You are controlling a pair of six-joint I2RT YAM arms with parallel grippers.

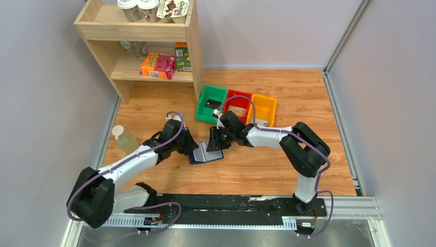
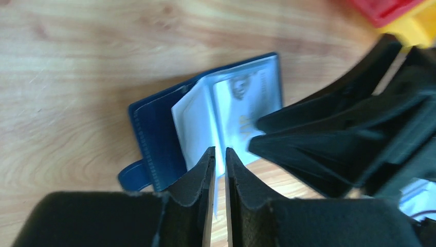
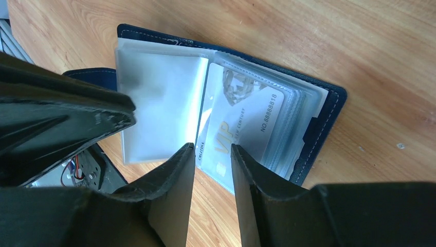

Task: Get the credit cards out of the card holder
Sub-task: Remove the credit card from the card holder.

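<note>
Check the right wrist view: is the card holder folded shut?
No, the card holder lies open, its clear sleeves spread and a silver VIP card showing in one of them.

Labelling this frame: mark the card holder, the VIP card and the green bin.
card holder [image 3: 330, 109]: right wrist view, navy cover edge.
VIP card [image 3: 241, 121]: right wrist view, card's face.
green bin [image 1: 216, 88]: top view, far rim.
</note>
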